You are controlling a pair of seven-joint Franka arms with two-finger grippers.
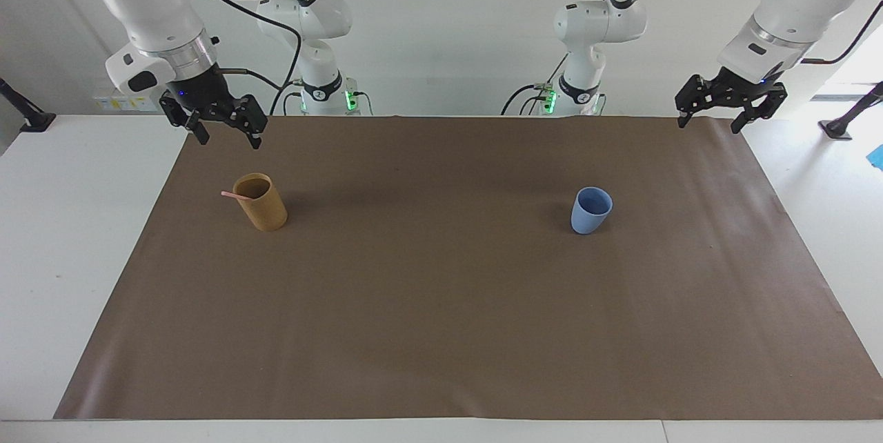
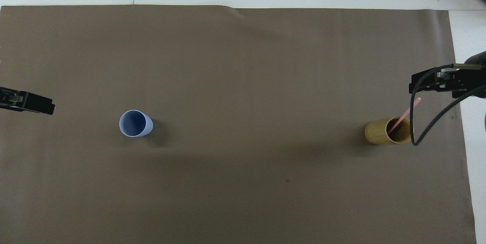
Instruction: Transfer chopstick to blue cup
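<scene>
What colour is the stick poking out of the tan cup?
Light pink. The chopstick shows best in the overhead view, leaning in the tan cup.

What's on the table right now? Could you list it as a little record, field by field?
surface: brown mat on a white table
chopstick: leaning in the tan cup, tip sticking out over its rim
blue cup: upright, empty, toward the left arm's end
right gripper: open, raised near the tan cup, holding nothing
left gripper: open, raised over the mat's corner, waiting
task progress: not started
</scene>
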